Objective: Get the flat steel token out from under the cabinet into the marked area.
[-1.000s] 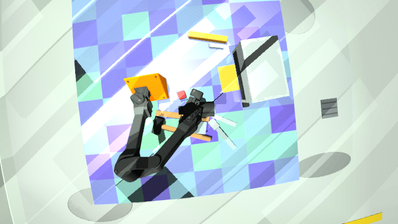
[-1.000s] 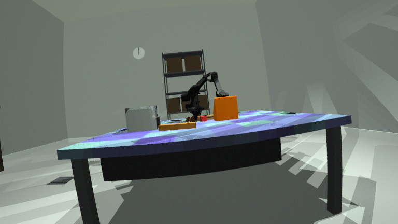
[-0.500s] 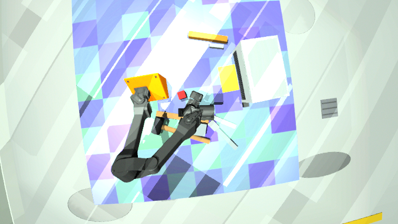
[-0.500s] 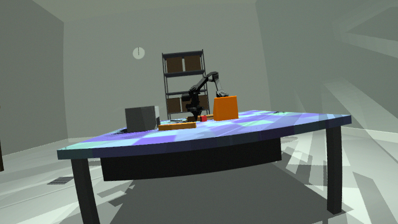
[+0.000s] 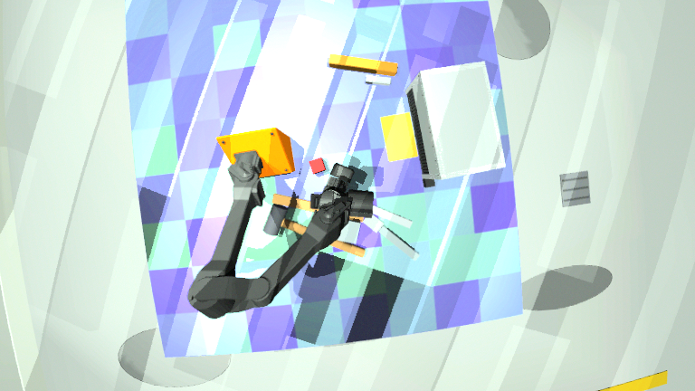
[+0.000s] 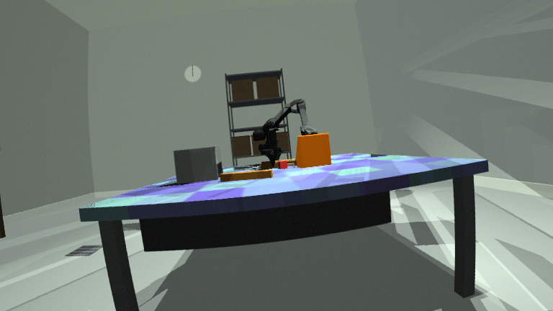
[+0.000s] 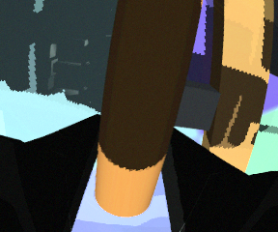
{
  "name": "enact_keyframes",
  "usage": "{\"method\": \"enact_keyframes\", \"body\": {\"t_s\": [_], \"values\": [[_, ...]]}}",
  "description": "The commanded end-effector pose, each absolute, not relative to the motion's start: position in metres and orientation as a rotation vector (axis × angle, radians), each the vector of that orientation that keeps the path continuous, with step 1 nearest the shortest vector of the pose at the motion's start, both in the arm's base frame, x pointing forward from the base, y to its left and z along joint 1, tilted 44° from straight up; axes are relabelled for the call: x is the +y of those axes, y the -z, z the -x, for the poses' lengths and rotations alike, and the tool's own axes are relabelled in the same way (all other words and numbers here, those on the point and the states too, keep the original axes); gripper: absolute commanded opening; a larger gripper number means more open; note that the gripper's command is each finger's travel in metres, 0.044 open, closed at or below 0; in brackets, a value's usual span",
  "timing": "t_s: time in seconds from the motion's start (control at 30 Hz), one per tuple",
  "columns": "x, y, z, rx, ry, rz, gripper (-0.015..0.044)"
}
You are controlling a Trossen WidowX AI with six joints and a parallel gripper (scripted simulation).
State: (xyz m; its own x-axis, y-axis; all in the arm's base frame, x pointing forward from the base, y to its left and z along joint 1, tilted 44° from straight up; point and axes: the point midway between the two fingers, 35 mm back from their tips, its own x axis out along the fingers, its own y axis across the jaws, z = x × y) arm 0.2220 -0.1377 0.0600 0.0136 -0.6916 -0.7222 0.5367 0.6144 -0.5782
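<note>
My gripper is shut on a tan wooden handle, low over the tools; its fingertips are hidden in the overhead view. A second tan handle lies beside it. In the overhead view a hammer with a dark head and two pale metal strips lie under and beside the arm; which strip belongs to the held handle is unclear. The cabinet stands at the right, its dark vent slots facing the yellow marked area. The token cannot be made out.
A red cube is between the arm's orange mount and the gripper. An orange bar and a small white bar lie beyond the marked area. A dark piece is by the cabinet's near front corner.
</note>
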Motion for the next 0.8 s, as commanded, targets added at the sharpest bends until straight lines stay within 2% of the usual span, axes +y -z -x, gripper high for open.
{"method": "enact_keyframes", "body": {"t_s": [0.0, 0.77], "values": [[-0.1402, -0.0635, -0.2222, 1.224, 0.966, 0.169, 0.0000], [-0.1402, -0.0634, -0.2223, 1.311, 0.854, 0.312, 0.0000]]}}
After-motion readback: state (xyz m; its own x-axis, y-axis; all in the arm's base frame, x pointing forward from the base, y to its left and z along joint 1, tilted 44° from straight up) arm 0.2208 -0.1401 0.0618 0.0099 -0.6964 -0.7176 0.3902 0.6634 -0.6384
